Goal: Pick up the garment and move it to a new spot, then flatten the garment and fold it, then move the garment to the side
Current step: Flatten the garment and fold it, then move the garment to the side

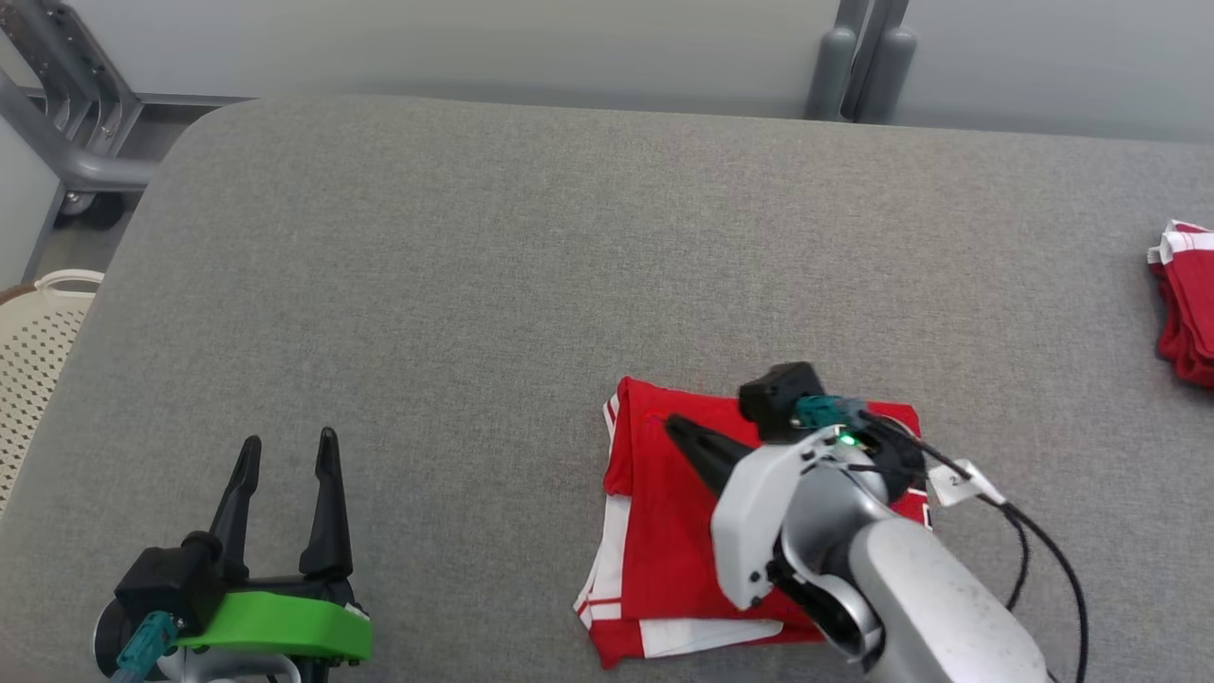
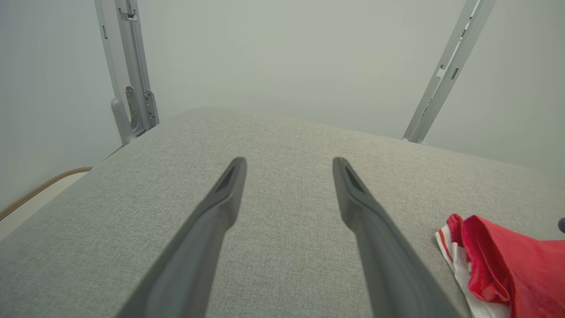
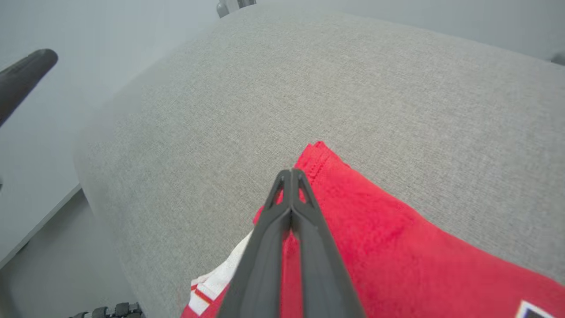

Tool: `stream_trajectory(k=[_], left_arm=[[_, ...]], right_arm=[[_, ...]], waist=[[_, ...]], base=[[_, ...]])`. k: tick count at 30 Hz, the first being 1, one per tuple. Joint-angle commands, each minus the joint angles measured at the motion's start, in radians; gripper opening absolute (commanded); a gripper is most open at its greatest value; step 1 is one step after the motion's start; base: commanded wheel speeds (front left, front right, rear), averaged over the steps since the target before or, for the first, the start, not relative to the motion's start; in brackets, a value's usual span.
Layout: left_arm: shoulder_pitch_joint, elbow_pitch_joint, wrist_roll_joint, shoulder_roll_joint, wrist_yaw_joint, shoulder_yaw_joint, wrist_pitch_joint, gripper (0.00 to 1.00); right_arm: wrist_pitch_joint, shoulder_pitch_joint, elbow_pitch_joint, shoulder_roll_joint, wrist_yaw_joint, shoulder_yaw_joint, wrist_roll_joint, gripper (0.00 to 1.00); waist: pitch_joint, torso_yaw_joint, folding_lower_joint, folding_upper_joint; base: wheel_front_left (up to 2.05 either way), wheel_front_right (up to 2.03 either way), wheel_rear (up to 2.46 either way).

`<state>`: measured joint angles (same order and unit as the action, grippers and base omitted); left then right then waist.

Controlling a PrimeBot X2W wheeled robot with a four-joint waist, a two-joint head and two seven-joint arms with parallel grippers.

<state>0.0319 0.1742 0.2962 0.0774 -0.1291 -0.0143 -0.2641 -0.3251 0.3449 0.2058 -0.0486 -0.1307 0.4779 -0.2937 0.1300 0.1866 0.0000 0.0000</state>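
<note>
The garment [image 1: 664, 531] is red with white stripes and lies folded into a rough rectangle near the front edge of the grey padded table [image 1: 474, 285]. My right gripper [image 1: 675, 425] is shut, its fingers pressed together, low over the garment's far left corner. In the right wrist view the tips [image 3: 291, 173] sit just inside that corner of the garment [image 3: 397, 247], with no cloth seen between them. My left gripper [image 1: 289, 439] stands open at the table's front left, empty. In the left wrist view it [image 2: 289, 161] points over bare table, the garment [image 2: 507, 265] off to its right.
A second red and white cloth pile [image 1: 1186, 304] lies at the table's right edge. A cream perforated basket [image 1: 38, 351] stands off the left side, with a grey metal frame [image 1: 66, 123] behind it. Grey posts [image 1: 858, 57] rise beyond the far edge.
</note>
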Motion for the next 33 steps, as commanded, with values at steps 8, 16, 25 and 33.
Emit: stream_trajectory(k=[8, 16, 25, 33], left_arm=[[-0.013, -0.014, -0.011, 0.007, -0.002, 0.007, 0.0, 1.0], [-0.004, -0.025, -0.021, 0.009, -0.002, 0.003, 0.0, 1.0], [0.018, -0.025, -0.029, 0.017, -0.002, -0.003, 0.0, 1.0], [0.025, -0.031, -0.035, 0.024, -0.002, 0.004, 0.0, 1.0]], right_arm=[[-0.159, -0.195, -0.21, -0.003, 0.0, -0.321, 0.072, 1.0], [-0.23, -0.303, -0.306, -0.002, 0.0, -0.491, 0.047, 1.0], [-0.253, -0.34, -0.274, -0.003, 0.0, -0.517, 0.014, 1.0], [-0.252, -0.327, -0.178, -0.003, 0.0, -0.501, -0.003, 1.0]], waist=[[-0.001, -0.029, 0.0, 0.0], [0.019, -0.053, 0.0, 0.0], [0.037, -0.055, 0.0, 0.0], [0.048, -0.044, 0.0, 0.0]], base=[[0.0, 0.0, 0.0], [0.0, 0.0, 0.0], [0.0, 0.0, 0.0], [0.0, 0.0, 0.0]])
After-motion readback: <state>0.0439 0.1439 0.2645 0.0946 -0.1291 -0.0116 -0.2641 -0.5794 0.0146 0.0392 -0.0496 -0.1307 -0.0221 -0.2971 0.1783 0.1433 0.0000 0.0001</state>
